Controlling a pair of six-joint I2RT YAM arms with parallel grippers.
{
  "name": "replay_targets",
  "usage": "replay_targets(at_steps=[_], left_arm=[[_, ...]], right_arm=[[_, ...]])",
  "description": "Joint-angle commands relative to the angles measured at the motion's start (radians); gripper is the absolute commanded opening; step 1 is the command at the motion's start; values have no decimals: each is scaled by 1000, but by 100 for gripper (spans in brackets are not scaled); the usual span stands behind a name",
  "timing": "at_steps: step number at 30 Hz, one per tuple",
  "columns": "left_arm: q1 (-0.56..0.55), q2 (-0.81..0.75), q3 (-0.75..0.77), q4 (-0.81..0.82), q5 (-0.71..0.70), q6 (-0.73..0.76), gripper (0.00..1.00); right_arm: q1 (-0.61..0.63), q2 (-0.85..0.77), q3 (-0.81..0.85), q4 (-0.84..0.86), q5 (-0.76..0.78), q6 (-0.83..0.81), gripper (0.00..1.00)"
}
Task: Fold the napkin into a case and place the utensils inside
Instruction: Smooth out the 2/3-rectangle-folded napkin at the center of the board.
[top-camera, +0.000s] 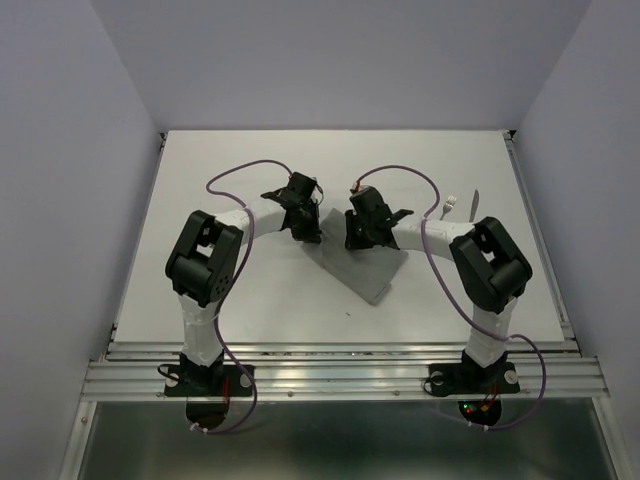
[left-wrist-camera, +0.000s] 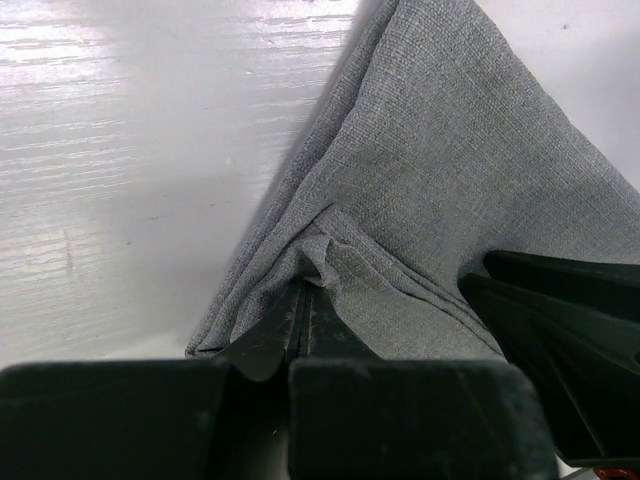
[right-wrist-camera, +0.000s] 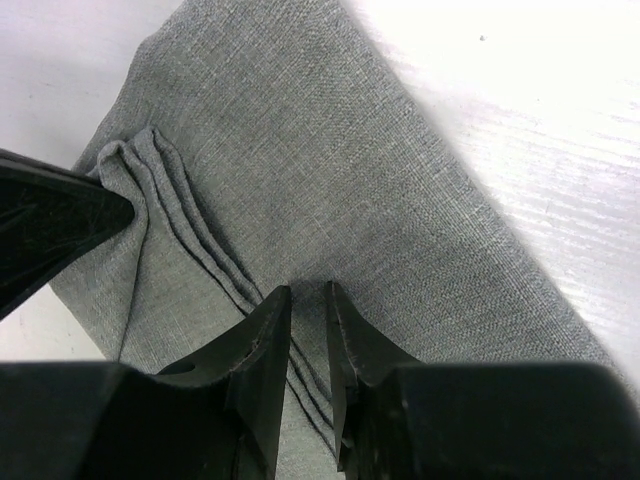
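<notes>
Since both arms meet at the far end of the folded mid-grey cloth napkin (top-camera: 372, 272), note that its long axis runs from there toward the near right across the white table (top-camera: 250, 300). Your left fingers (left-wrist-camera: 270, 345) are closed tight on a puckered ridge of cloth; the right fingers (right-wrist-camera: 262, 330) are narrowed to a slit over the pleats, and whether they hold any you cannot tell. The small silver fork (top-camera: 450, 207) and knife (top-camera: 474, 204) lie far right, nearer your right arm.
</notes>
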Motion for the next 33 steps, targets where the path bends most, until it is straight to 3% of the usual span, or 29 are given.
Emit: replay_targets(at_steps=[1,7,13,25,33], left_arm=[[-1,2,9,-7,-29,8,0],[0,-18,11,-21,-46,-12,0],[13,-31,6,-30,-57,-20,0],[22,-46,-1,-39,-60,-12,0],[28,-55,-14,-36,-65,-12,0]], right_arm=[[-1,-80,-25,-31,-3,14,27],[13,-139,-10,-7,-94,40,28],[85,-80,19,11,-155,65,28],[104,-8,78,53,-216,86,27],[104,85,102,77,-212,106,13]])
